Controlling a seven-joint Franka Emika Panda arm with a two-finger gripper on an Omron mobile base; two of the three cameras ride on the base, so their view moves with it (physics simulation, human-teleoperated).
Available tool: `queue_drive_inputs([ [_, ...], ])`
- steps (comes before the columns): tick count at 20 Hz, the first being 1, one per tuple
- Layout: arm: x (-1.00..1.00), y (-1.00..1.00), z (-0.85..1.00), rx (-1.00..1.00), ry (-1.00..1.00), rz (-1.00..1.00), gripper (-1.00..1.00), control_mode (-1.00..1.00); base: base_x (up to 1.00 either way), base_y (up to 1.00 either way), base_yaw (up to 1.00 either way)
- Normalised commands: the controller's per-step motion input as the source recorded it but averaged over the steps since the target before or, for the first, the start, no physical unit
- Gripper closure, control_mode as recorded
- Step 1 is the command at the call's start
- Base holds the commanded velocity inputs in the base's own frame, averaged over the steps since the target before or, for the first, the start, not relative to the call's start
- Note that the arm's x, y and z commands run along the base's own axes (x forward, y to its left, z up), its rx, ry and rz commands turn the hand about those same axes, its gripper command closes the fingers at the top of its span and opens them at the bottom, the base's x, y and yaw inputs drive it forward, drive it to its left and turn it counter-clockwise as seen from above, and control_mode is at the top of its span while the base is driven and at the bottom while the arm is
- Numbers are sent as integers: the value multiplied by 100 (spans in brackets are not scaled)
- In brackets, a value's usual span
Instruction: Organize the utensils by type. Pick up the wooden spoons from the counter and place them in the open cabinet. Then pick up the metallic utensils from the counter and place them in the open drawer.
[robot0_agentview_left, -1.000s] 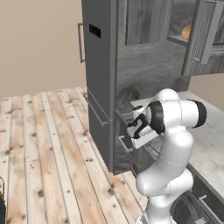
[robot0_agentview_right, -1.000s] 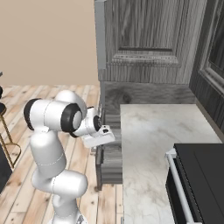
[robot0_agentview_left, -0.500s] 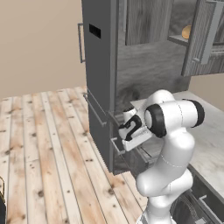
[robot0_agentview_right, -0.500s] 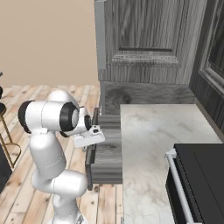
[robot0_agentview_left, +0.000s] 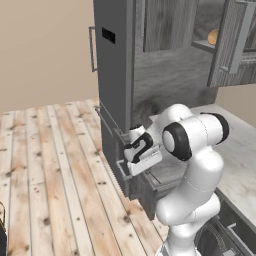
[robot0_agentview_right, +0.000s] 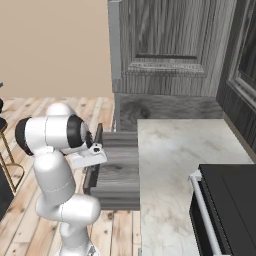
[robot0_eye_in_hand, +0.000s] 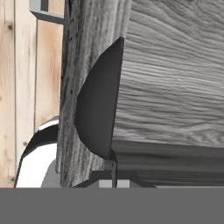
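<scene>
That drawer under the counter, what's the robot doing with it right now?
The white arm has its gripper shut and hooked at the front of the drawer, which stands pulled well out from under the counter. The drawer's inside looks bare from the right base view. Up above, the cabinet door hangs open. No utensils can be made out here, so the sorting itself hasn't started.

No readable text, labels, brands, numbers or signs anywhere.
</scene>
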Motion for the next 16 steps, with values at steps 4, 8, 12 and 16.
queue_drive_inputs([
  [4, -32, 44, -35, 3, 6, 0, 100, -100, 0, 0, 0],
  [8, -12, 28, -24, 3, 3, 0, 100, -100, 0, 0, 0],
  [12, 7, 2, -2, 3, 0, 0, 100, -100, 0, 0, 0],
  [16, 14, -15, 7, 2, 0, 0, 100, -100, 0, 0, 0],
])
